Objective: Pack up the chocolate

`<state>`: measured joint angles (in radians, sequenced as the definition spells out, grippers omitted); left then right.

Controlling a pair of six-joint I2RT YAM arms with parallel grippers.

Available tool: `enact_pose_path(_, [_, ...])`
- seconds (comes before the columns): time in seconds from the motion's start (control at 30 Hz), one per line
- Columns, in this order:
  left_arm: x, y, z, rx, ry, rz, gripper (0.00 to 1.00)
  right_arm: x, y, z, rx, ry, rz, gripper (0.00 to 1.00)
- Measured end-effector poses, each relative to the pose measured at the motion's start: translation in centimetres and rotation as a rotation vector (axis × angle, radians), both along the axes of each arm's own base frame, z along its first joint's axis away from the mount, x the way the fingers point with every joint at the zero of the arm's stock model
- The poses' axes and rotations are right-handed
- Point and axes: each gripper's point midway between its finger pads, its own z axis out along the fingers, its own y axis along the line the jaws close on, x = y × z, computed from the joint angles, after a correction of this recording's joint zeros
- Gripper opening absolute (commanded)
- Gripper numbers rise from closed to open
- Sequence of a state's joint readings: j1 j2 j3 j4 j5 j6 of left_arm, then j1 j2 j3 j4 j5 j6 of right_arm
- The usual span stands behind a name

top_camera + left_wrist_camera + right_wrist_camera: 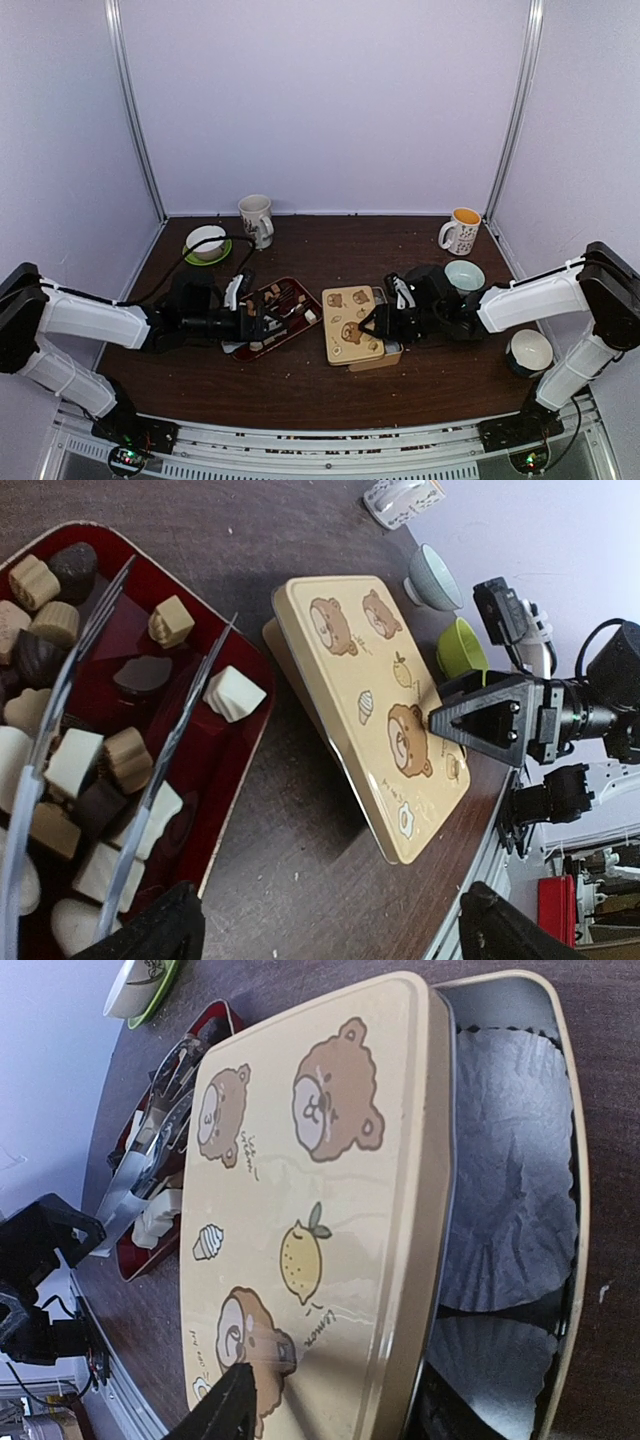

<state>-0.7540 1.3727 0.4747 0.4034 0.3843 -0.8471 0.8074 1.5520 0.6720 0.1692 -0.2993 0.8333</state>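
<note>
1. The red tray on the counter holds the chocolate: many small cream, tan and dark brown pieces. None shows in the tin.
2. Silver tongs lie across the pieces in the tray.
3. The tin sits just right of the tray, lined with pale grey crinkled paper cups. Its bear-printed lid lies askew and tilted over it, covering most of the opening.
4. The left end effector hangs over the tray's near edge, fingers wide apart and holding nothing.
5. The right end effector straddles the lid's rim, one finger above the lid and one below. I cannot tell whether it is clamped.
6. At the back stand a white mug, a bowl on a green saucer and an orange-lined mug. A pale bowl and a white bowl sit at the right.
</note>
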Motion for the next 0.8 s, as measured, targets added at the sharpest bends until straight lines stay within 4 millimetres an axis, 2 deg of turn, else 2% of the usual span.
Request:
enact_pose_path(0.27, [0.3, -4.2, -2.5, -0.040, 0.108, -0.026, 0.85, -0.2, -0.1, -0.1, 0.017, 0.002, -0.006, 0.46])
enact_pose_path(0.53, [1.3, -6.6, -2.0, -0.094, 0.139, -0.052, 0.75, -0.5, -0.1, -0.2, 0.033, 0.017, -0.005, 0.43])
enact_pose_path(0.67, [1.6, -7.6, -2.0, -0.112, 0.154, -0.072, 0.62, -0.7, 0.1, -0.1, 0.042, 0.025, 0.008, 0.42])
enact_pose_path(0.8, [1.7, -8.4, -2.7, -0.110, 0.183, -0.090, 0.60, -0.9, 0.4, 0.1, 0.066, 0.030, 0.019, 0.41])
